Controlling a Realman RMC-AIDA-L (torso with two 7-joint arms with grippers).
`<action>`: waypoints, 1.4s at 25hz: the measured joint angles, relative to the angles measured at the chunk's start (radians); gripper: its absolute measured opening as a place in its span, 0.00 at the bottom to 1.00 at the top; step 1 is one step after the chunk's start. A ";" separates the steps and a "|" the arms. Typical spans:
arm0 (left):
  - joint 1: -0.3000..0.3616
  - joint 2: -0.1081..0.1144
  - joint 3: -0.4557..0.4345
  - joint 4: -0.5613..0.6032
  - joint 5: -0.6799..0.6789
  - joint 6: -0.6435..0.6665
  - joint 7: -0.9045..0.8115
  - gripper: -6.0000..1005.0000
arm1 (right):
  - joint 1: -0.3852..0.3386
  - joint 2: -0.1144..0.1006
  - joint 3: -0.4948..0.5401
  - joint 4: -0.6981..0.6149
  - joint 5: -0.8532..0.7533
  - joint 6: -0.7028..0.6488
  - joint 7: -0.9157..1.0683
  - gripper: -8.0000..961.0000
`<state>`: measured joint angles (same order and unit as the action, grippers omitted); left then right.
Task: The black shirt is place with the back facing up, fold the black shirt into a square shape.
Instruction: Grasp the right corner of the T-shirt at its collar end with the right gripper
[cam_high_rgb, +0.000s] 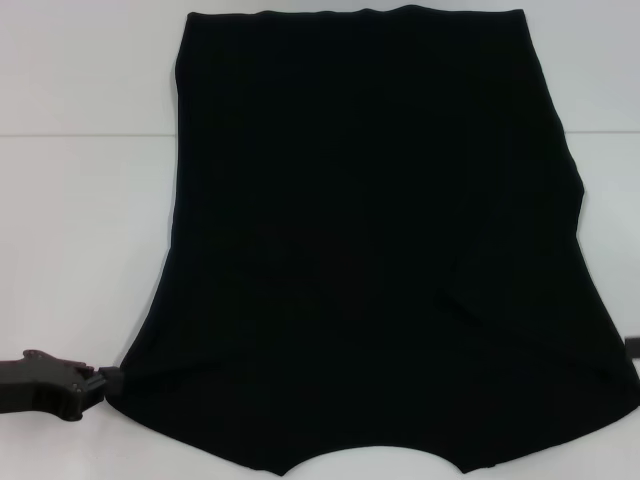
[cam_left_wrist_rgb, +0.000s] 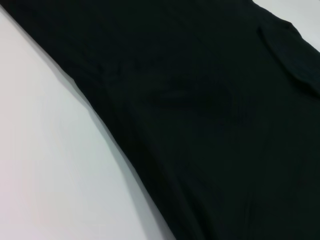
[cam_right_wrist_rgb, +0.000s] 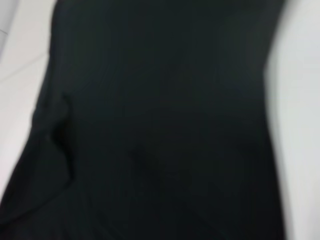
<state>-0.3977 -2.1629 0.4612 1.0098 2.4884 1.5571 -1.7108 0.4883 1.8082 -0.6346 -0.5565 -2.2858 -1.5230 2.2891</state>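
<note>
A black shirt (cam_high_rgb: 370, 240) lay spread flat on a white table (cam_high_rgb: 80, 200), filling most of the head view. Its far edge ran straight and fairly narrow, and the cloth widened toward the robot, where the near edge curved inward at the middle. No lettering showed on the upward side; the surface was plain black with a few soft creases near the shirt's right side. The left gripper (cam_high_rgb: 100, 380) sat low at the shirt's near left corner, its tip touching or just meeting the edge of the cloth; its jaws were pressed together, likely pinching the fabric. Only a small dark sliver of the right gripper (cam_high_rgb: 632, 346) showed at the shirt's near right edge, and its jaws could not be judged. The left wrist view showed the shirt (cam_left_wrist_rgb: 210, 120) lying across the pale table (cam_left_wrist_rgb: 45, 165), with a folded flap of cloth along the shirt's farther edge. The right wrist view was blurred, showing the shirt (cam_right_wrist_rgb: 165, 125) with table (cam_right_wrist_rgb: 300, 125) beside it.
</note>
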 joint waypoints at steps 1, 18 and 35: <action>-0.001 0.000 0.000 0.000 0.000 0.000 0.001 0.02 | 0.001 0.000 0.001 0.000 -0.019 0.000 0.010 0.92; -0.006 0.001 0.002 -0.002 -0.009 -0.003 0.008 0.02 | 0.048 0.021 -0.002 0.008 -0.115 0.012 0.035 0.89; -0.011 0.003 0.002 -0.002 -0.010 -0.008 0.007 0.02 | 0.061 0.029 -0.007 0.009 -0.117 0.013 0.042 0.87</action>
<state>-0.4089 -2.1598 0.4632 1.0079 2.4779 1.5492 -1.7037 0.5492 1.8367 -0.6420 -0.5472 -2.4023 -1.5101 2.3313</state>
